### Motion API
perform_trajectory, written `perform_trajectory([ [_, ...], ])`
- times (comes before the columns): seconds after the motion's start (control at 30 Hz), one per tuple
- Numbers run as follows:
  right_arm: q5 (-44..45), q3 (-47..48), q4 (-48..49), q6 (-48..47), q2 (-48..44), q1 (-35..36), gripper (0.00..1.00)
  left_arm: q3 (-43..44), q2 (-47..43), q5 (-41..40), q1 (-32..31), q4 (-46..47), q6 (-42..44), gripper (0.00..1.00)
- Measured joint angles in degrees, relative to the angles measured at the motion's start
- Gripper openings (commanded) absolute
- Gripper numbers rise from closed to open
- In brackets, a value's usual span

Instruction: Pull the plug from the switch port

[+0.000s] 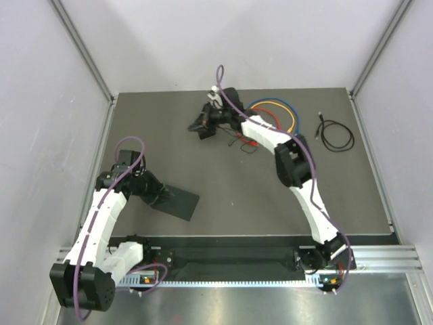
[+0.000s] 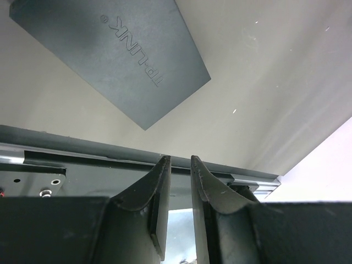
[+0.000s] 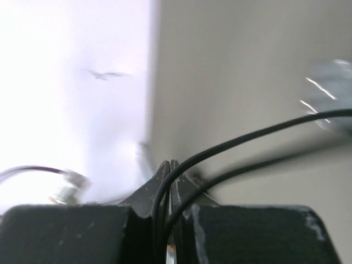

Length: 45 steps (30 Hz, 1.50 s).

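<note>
1. The switch (image 1: 177,202) is lying flat on the table (image 1: 257,203), near the front left, with its plain top facing up. From above I'm seeing no cable running into it, so I'd judge the plug is already out of its port. The port side itself is hidden from me.
2. The left gripper (image 2: 180,160) is sitting by the switch's left end, its fingers a narrow gap apart with nothing between them. I can't tell whether it is touching the box. It's placed there, I'd guess, to steady the box against a tug.
3. The right gripper (image 3: 170,165) is reaching to the far middle of the table, well apart from the switch. Its fingers are pinching closed on a thin black cord (image 3: 247,137). Gripping the cord rather than the box is what lets it draw a plug away.
4. The right wrist view is coming through blurred, so I can't make out where the plug end is.
5. A coil of coloured cables (image 1: 274,115) and a looped black cable (image 1: 336,135) are lying at the far side, neither in any grip.
</note>
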Motion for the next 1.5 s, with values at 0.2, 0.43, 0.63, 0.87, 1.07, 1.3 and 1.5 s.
perform_trajectory([
  [0.2,2.1,20.5,26.7,26.0,16.0,3.2,0.28,0.0,0.1,-0.5,0.0,-0.6,0.8,0.26],
  [0.43,4.2,2.9,53.0,50.3,12.9,2.0,0.95,0.0,3.0,-0.4,0.0,-0.6,3.1,0.27],
  [0.63,-2.7,-21.9,63.8,56.8,3.5,-0.2,1.0,0.0,4.4,2.1,0.0,0.8,6.6,0.27],
  [0.87,-12.3,-34.1,69.4,58.2,-9.5,-0.8,1.0,0.8,5.1,4.6,0.0,1.7,10.0,0.27],
  [1.07,-18.4,-34.3,44.8,38.4,-22.0,0.4,1.0,1.6,6.1,2.8,0.2,1.1,10.7,0.28],
  [1.3,-19.4,-33.6,19.1,15.1,-23.8,3.3,1.0,1.8,6.6,2.0,0.5,0.8,12.0,0.29],
  [1.5,-14.2,-33.0,-1.8,-1.5,-23.7,4.4,0.77,1.8,6.5,-0.8,0.9,-0.9,11.7,0.22],
])
